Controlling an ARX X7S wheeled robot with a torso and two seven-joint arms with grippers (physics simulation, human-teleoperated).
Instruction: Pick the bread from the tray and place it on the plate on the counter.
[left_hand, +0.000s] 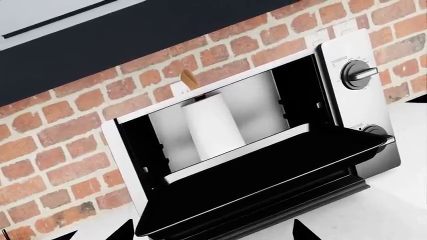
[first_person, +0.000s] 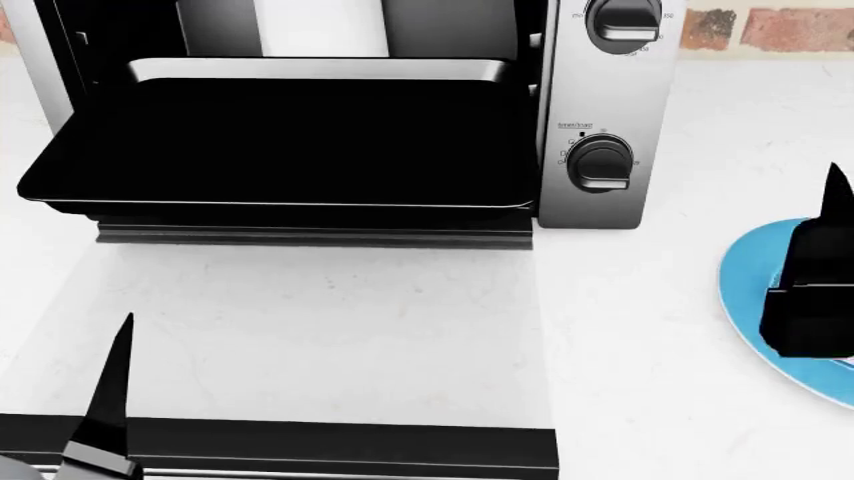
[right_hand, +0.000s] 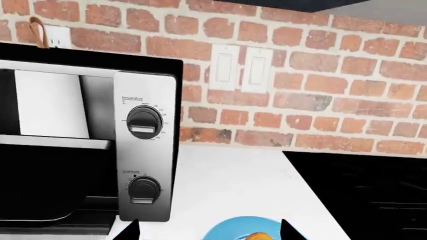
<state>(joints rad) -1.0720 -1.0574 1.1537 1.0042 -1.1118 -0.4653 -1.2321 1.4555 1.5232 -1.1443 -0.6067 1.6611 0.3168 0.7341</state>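
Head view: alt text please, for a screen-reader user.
An empty black tray juts from an open toaster oven on a white counter. At right, the right gripper hangs over a blue-rimmed plate; no bread shows here.

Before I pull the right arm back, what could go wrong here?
1. The bread sits at the plate between the fingers of the open right gripper; a sideways retreat could push it off. Lifting straight up looks safer.
2. The empty tray juts out over the counter, facing the left gripper; a forward move might knock it.
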